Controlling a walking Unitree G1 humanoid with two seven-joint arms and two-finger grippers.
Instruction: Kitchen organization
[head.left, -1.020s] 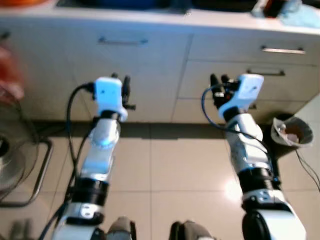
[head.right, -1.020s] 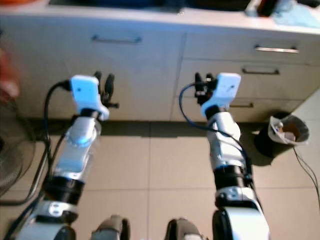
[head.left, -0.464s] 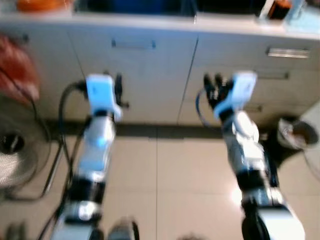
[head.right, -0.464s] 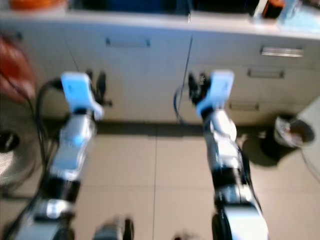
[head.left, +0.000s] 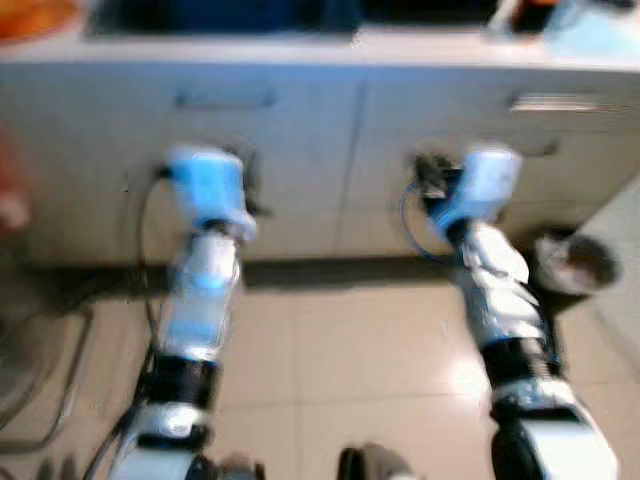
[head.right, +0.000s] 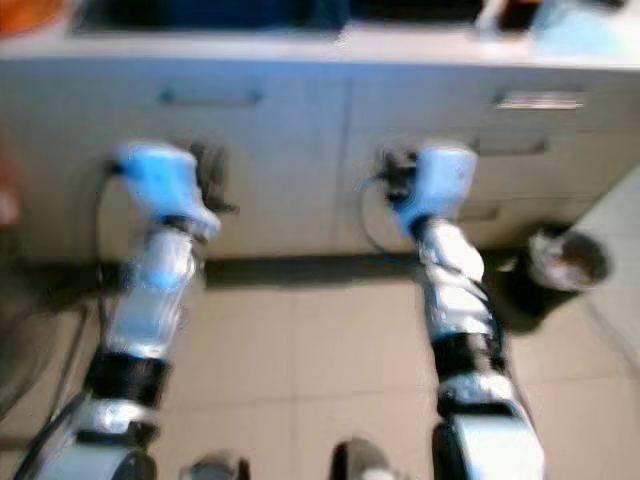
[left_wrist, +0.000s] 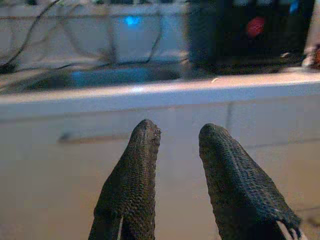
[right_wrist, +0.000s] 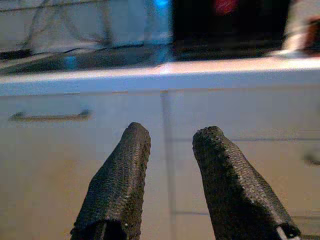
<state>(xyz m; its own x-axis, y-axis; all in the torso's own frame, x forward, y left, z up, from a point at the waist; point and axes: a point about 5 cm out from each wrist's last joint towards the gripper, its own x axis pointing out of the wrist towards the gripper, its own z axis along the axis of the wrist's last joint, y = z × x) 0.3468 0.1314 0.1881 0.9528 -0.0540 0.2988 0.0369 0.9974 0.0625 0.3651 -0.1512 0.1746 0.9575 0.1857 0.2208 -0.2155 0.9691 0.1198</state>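
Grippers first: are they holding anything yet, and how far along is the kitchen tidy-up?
Nothing looks done yet. The left gripper and right gripper are both open and empty, raised in front of the cabinet fronts. In hand: an approach to the counter, head views blurred. Left: everything; the drawer handles are untouched and items sit on the counter.

- A home kitchen, going by the long run of pale base cabinets (head.left: 300, 150) along the far side, with a light worktop (head.left: 330, 45) on top.
- Cupboard doors and a stack of drawers (head.right: 520, 140) carry slim metal bar handles (head.right: 540, 100).
- A sink (left_wrist: 115, 77) is sunk into the worktop, dark and shallow-looking from the left wrist view.
- The floor (head.left: 340, 350) is laid with large beige tiles, glossy enough to catch the light.
- A small bin (head.left: 570, 262) with a liner stands on the floor by the drawers.
- Orange and blue kitchen items sit blurred on the worktop.
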